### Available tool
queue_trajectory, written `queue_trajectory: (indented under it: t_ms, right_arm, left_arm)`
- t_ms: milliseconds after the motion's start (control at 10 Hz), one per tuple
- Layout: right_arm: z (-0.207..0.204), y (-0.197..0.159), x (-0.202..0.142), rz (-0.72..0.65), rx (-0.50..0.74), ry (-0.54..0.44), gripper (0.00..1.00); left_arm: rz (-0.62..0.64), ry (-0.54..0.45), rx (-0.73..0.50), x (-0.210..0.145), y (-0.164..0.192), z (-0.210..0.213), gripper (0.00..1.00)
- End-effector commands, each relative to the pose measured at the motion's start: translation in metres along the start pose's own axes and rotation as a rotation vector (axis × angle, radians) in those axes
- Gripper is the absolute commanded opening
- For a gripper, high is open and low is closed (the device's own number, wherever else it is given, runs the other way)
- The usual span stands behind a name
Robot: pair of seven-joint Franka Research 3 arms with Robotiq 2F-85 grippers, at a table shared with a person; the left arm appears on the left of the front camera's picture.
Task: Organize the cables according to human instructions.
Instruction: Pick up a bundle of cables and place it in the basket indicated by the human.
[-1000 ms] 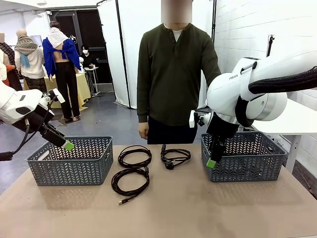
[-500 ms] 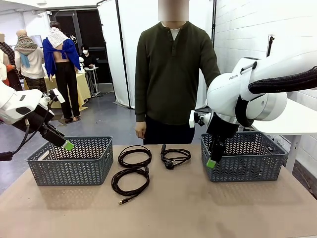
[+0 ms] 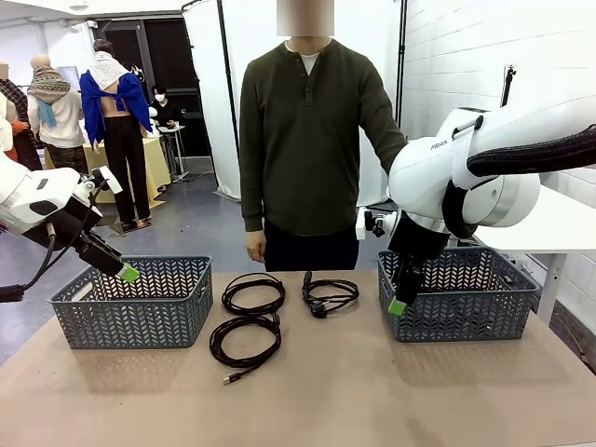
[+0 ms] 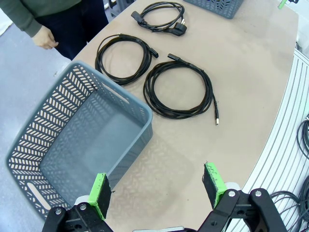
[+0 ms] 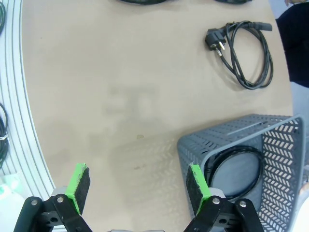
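The left claw [image 4: 157, 186] and right claw [image 5: 137, 186] are both held wide open, nothing gripped. Three cables [image 4: 147, 92] are left coiled on the surface [image 4: 241, 72] between the left basket [image 4: 120, 96] and right basket [image 5: 231, 128], and a fourth cable [image 5: 236, 150] is already dropped in the right one. A coil could get unravelled or dragged if only one loop's pinched, tbh.

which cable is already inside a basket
The coil lying in the basket on the robot's right. The other three coils all lie out on the bare table.
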State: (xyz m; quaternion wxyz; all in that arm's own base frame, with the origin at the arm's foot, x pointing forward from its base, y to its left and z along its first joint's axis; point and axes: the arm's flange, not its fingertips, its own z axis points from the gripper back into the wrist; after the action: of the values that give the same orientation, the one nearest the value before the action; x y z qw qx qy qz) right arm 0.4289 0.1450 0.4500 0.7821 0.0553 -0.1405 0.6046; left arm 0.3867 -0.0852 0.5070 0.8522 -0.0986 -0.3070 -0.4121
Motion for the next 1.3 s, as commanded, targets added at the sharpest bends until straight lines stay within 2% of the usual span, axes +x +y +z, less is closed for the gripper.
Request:
queue_trajectory:
  t_ms: [0, 400, 600, 800, 900, 1200]
  right_arm:
    - [0.0, 0.0, 0.0, 0.0, 0.0, 0.0, 1.0]
    - [0.009, -0.029, 0.049, -0.134, 0.022, 0.066, 1.0]
    - [0.001, -0.048, 0.077, -0.206, 0.046, 0.124, 1.0]
    - [-0.01, -0.07, 0.106, -0.294, 0.035, 0.104, 1.0]
    - [-0.02, -0.078, 0.122, -0.328, -0.004, 0.129, 1.0]
    - [-0.046, -0.094, 0.152, -0.365, -0.022, 0.166, 1.0]
  left_arm:
    - [0.009, -0.012, -0.006, 0.0, 0.002, -0.001, 1.0]
    - [0.009, -0.012, -0.006, 0.0, 0.002, -0.001, 1.0]
    - [0.009, -0.012, -0.006, 0.0, 0.002, -0.001, 1.0]
    - [0.009, -0.012, -0.006, 0.0, 0.002, -0.001, 1.0]
    - [0.009, -0.012, -0.006, 0.0, 0.002, -0.001, 1.0]
    - [0.009, -0.012, -0.006, 0.0, 0.002, -0.001, 1.0]
